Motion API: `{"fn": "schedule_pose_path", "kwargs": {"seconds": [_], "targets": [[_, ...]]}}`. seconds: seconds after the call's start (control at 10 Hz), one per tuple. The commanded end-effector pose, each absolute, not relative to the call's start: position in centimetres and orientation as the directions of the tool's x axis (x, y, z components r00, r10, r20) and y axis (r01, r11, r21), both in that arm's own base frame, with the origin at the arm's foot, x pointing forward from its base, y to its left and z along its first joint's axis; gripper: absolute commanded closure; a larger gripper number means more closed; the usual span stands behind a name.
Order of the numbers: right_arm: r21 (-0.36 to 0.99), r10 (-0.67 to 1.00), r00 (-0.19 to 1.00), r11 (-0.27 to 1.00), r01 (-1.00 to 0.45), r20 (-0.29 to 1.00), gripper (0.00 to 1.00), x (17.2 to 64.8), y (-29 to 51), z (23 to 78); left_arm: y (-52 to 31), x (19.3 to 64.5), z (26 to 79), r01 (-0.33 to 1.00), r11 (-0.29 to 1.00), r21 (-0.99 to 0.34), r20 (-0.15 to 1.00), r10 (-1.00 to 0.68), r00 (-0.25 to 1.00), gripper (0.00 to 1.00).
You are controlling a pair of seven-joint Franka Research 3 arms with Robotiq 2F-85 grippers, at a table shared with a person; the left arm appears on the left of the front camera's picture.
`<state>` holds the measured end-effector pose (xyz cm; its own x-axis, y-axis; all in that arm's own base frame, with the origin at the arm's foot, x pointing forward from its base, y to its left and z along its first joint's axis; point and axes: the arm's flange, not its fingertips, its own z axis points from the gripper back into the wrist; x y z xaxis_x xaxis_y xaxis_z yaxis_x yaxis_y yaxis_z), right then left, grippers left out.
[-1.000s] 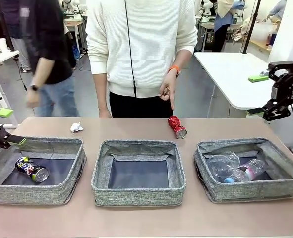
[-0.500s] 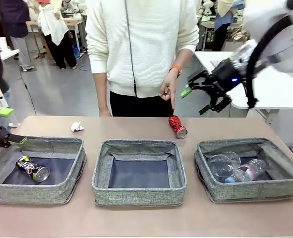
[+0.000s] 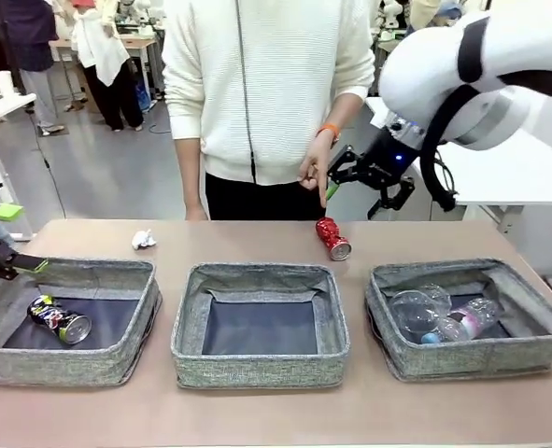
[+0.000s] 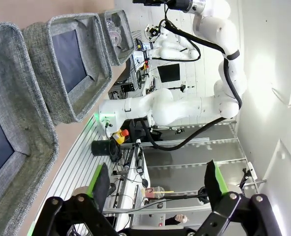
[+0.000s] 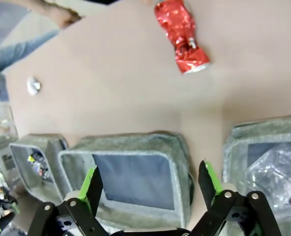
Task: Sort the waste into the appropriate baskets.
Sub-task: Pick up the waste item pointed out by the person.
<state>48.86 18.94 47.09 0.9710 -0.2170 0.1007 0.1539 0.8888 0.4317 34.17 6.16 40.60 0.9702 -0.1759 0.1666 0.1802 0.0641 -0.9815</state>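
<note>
Nearest on the brown bench point(image 3: 257, 411) stood three grey woven baskets in a row, side by side but apart; the left basket point(image 3: 61, 366) held the black printed can point(image 3: 59, 319) lying on its side on the dark bottom; the middle basket point(image 3: 257, 369) showed only its dark bottom; the right basket point(image 3: 472, 359) held the clear cup point(image 3: 416, 310) on its side and, touching it, the clear bottle point(image 3: 464, 323) with its pink label; over the far left corner of the left basket hung the left pincer point(image 3: 19, 238), its green-padded jaws wide apart with nothing between them; beyond the baskets, on bare bench, the crushed red can point(image 3: 333, 238) lay on its side between the middle and right baskets' far rims, and the crumpled paper ball point(image 3: 144, 240) lay well apart from it, behind the left basket's far right corner; above and just behind the red can the right pincer point(image 3: 352, 201) hung in the air, jaws spread fully and holding nothing, and its wrist view looked down on the can past the open fingers; close beside it was the hand point(image 3: 315, 170) of a person point(image 3: 266, 84) in a white sweater at the far edge, an orange wristband point(image 3: 328, 131) on the wrist, a finger pointing down over the red can.
</note>
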Motion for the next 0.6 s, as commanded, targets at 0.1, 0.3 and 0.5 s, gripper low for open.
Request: {"fn": "schedule_pose_path", "kwargs": {"seconds": [0.1, 0.3, 0.5], "targets": [[0.409, -0.091, 0.983, 0.912, 0.017, 0.161, 0.0, 53.0, 18.1, 44.5, 6.4, 34.0, 41.0, 0.177, 0.063, -0.982, 0.163, -0.184, 0.969, 0.0], [0.352, 0.062, 0.976, 0.926, -0.134, 0.207, 0.0, 54.8, 17.4, 42.4, 6.4, 34.0, 41.0, 0.177, 0.063, -0.982, 0.163, -0.184, 0.969, 0.0], [0.215, 0.068, 0.96, 0.968, -0.129, 0.272, 0.0, 56.1, 17.3, 40.6, 6.4, 34.0, 41.0, 0.177, 0.063, -0.982, 0.163, -0.184, 0.969, 0.0]]}}
